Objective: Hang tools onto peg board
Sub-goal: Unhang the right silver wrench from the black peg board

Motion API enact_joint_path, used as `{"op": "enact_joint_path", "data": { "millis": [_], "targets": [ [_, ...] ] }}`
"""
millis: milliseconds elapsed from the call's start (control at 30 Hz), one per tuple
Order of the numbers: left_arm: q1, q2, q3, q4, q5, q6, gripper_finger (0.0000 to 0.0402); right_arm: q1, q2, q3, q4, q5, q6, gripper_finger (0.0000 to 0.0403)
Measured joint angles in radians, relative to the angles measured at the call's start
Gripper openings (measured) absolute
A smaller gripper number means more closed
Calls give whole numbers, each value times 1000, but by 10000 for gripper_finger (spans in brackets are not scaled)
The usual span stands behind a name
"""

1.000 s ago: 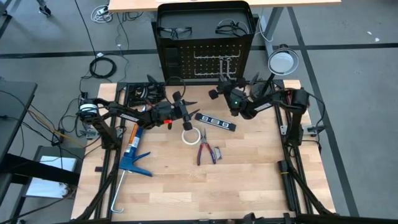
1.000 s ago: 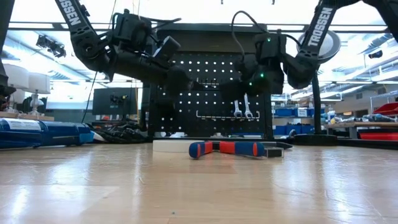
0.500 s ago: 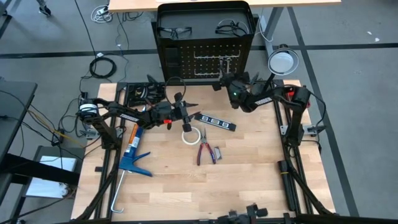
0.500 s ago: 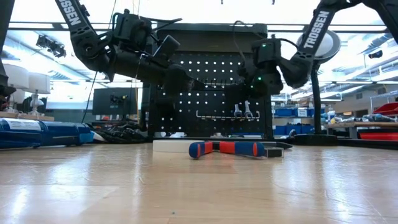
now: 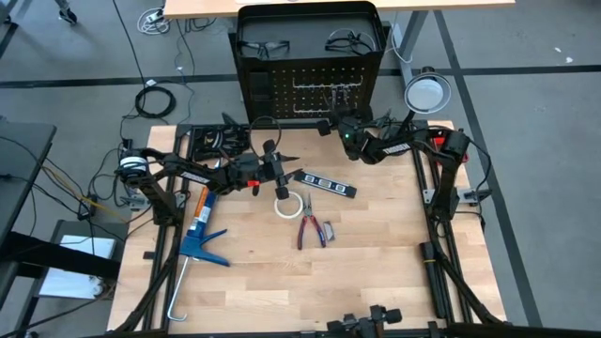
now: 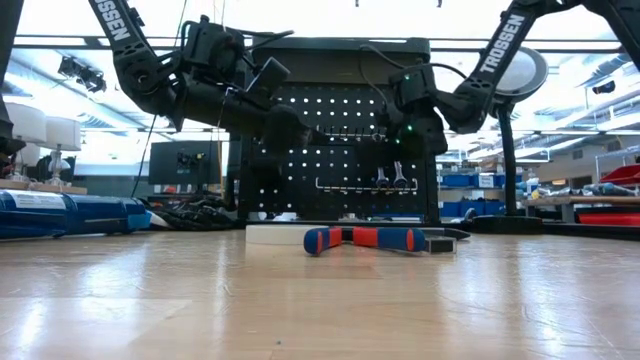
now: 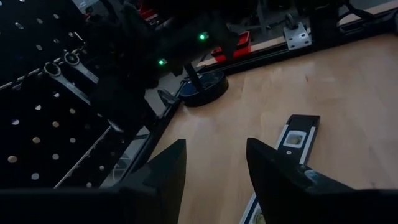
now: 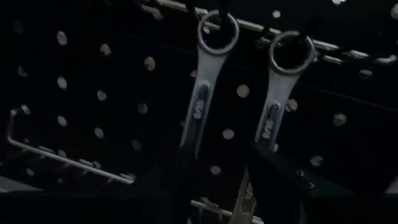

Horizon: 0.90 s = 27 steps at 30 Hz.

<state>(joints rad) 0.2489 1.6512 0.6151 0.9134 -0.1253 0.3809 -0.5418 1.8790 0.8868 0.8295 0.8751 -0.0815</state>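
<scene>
Tools are split between board and table: two wrenches (image 8: 200,106) hang by their ring ends from hooks on the peg board (image 5: 310,70), which stands at 12 o'clock on the table (image 5: 376,272), and two pairs of glasses (image 5: 263,47) lie on top of its frame. Near the table's middle lie the tape roll (image 5: 286,206), the red-handled pliers (image 5: 311,229) at its 4 o'clock, and the black bar (image 5: 326,183) at its 1 o'clock. A blue caulking gun (image 5: 199,235) lies at 9 o'clock. The right gripper (image 5: 331,124) is up at the board beside the wrenches; whether its fingers hold anything cannot be told. The left gripper (image 5: 278,169) hovers well above the table, beyond the tape roll toward the board, fingers apart and empty. "TROSSEN" is printed on both arms in the low view. A round lamp (image 5: 426,92) stands at 1 o'clock.
</scene>
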Motion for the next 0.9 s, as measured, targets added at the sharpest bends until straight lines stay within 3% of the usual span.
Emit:
{"op": "enact_joint_path", "data": {
  "millis": [333, 900],
  "targets": [
    [0, 0, 0, -12, 0, 0, 172, 23, -79, -86, 17, 17, 31, 153],
    [0, 0, 0, 0, 20, -8, 172, -19, -81, -50, 52, -5, 55, 152]
  ]
}}
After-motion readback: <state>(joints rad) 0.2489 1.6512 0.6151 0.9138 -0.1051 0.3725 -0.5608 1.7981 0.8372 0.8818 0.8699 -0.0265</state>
